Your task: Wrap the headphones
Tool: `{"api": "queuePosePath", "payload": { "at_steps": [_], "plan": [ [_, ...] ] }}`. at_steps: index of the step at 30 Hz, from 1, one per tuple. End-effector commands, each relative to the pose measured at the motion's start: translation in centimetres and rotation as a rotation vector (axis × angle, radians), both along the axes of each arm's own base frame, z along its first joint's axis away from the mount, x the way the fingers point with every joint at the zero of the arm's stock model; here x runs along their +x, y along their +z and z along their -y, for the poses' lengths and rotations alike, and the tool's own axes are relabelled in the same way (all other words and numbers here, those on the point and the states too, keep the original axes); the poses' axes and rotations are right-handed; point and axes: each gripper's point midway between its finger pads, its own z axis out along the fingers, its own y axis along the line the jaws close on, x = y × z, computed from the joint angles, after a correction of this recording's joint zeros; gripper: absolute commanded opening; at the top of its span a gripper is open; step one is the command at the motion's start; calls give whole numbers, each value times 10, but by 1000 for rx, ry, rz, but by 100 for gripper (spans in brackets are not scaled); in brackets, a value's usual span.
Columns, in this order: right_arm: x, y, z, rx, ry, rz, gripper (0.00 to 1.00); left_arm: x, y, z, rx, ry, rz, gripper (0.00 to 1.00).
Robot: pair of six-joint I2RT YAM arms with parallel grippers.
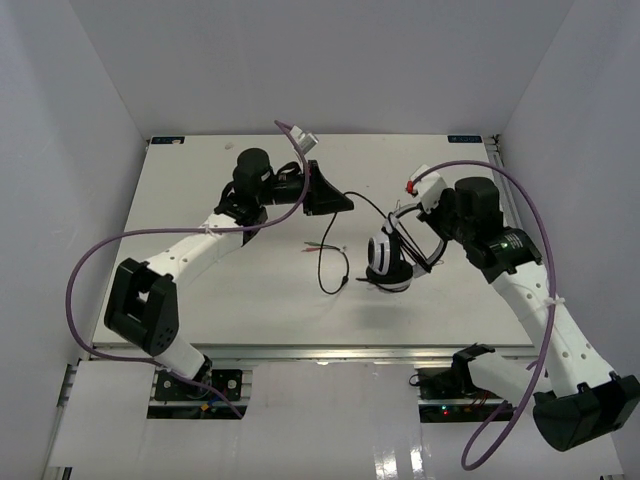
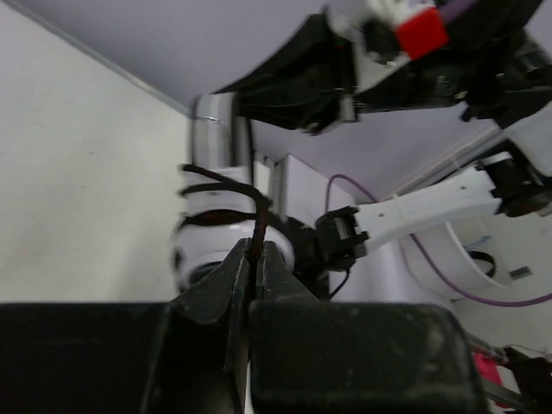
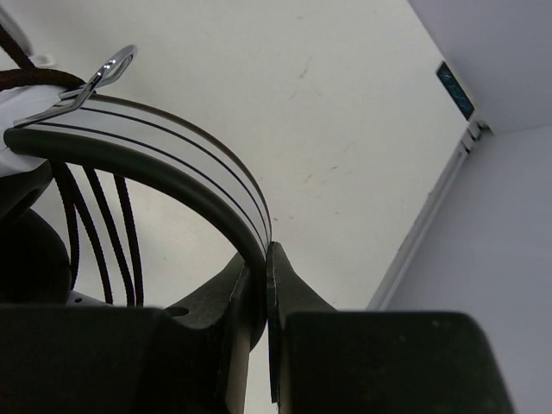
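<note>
Headphones (image 1: 388, 262) sit just ahead of your right hand (image 3: 266, 259), which clamps the headband (image 3: 172, 159); your left hand (image 2: 256, 254) pinches the cable (image 2: 260, 226), earcup (image 2: 207, 246) just beyond.

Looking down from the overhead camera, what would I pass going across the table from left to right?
First the left arm, then the left gripper, the headphones, and last the right arm.

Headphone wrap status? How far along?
Done: a few turns of the thin black cable already lie around the white-and-black over-ear headphones. In hand: right gripper clamps the headband, left gripper pinches the cable. Left: a loose loop and the reddish plugs lie on the white table, not yet wound.
</note>
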Motion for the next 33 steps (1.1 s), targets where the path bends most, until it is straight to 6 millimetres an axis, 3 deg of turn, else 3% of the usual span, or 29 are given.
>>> {"api": "queuePosePath", "payload": {
  "at_steps": [1,8,12,14,21,25,33],
  "plan": [
    [48,59,11,138,-294,248,8,-57,17,27,-62,-149,-112,4],
    [84,75,-5,286,-423,249,8,-89,5,82,-100,-162,-244,13],
    [93,97,-12,352,-422,264,8,-87,-7,95,-99,-63,-212,17],
    [95,101,-15,379,-408,245,8,-92,-19,100,-83,-38,-200,24],
    [107,125,-3,547,-406,155,8,-106,-61,117,-34,77,-85,45],
    [103,138,4,646,-387,88,8,-116,-89,120,-17,113,-27,52],
    [61,160,-14,826,-213,-30,8,-96,-147,120,48,199,65,53]
  ]
}}
